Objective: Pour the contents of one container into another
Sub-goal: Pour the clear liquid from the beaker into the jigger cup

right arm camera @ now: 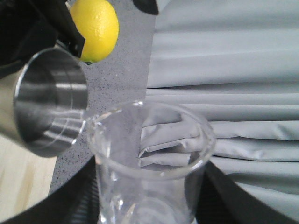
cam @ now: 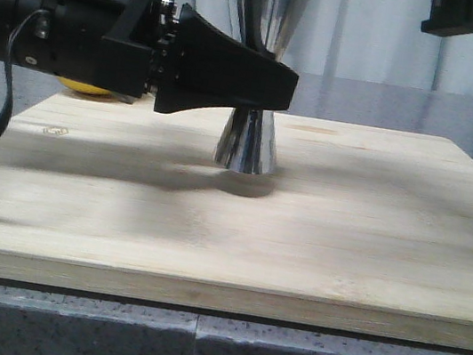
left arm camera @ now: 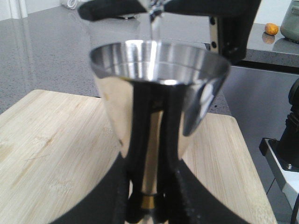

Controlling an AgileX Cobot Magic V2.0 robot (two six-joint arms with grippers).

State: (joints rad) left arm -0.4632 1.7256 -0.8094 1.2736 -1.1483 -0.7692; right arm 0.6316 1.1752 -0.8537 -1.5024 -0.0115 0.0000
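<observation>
The steel jigger [cam: 246, 143] stands upright on the wooden board [cam: 355, 223]. My left gripper [cam: 273, 89] is shut on the jigger at its narrow waist. In the left wrist view both fingers [left arm camera: 135, 186] press beside the gold band [left arm camera: 148, 201] below the jigger's wide cup [left arm camera: 159, 60]. My right gripper [right arm camera: 149, 200] is shut on the clear glass beaker [right arm camera: 152, 154], which is tilted with its spout [right arm camera: 88, 119] at the jigger's mouth [right arm camera: 51, 102]. A thin clear stream [left arm camera: 154, 25] runs down into the cup. In the front view the beaker is out of frame above.
A yellow lemon [right arm camera: 96, 28] lies on the grey counter behind the board, near my left arm [cam: 64, 15]. Part of my right arm [cam: 456, 14] shows at the top edge. Grey curtains hang behind. An orange item [left arm camera: 271, 29] sits far off on the counter.
</observation>
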